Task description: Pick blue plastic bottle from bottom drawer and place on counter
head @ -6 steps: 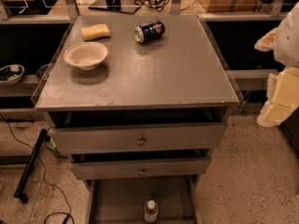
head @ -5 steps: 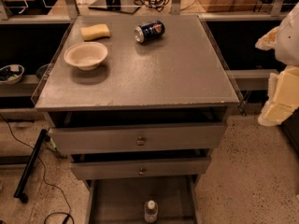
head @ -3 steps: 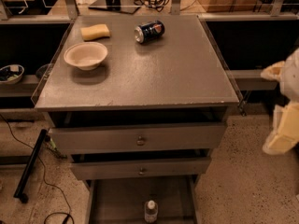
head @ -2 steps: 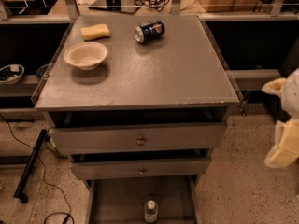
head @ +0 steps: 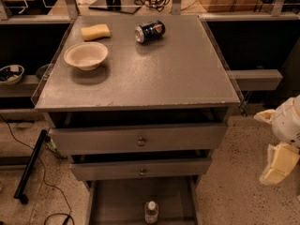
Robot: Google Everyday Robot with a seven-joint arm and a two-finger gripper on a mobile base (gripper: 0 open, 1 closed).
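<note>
The blue plastic bottle [head: 151, 212], clear with a white cap, stands upright near the front of the bottom drawer [head: 117, 198], which is pulled out below the two knob-fronted drawers. The counter [head: 159, 71] is the flat grey cabinet top. My gripper [head: 277, 144], white with cream parts, hangs at the right edge of the view, beside the cabinet at drawer height. It is well to the right of the bottle and higher than it, and touches nothing.
On the counter lie a dark blue soda can [head: 150, 31] on its side, a yellow sponge [head: 95, 32] and a cream bowl [head: 86, 56]. The two upper drawers [head: 139, 141] stand slightly open. Grey side shelves flank the cabinet. A black cable and bar [head: 30, 165] lie on the floor at left.
My gripper has moved down along the right edge, from beside the counter's edge to drawer height. The bottle and the things on the counter have not moved.
</note>
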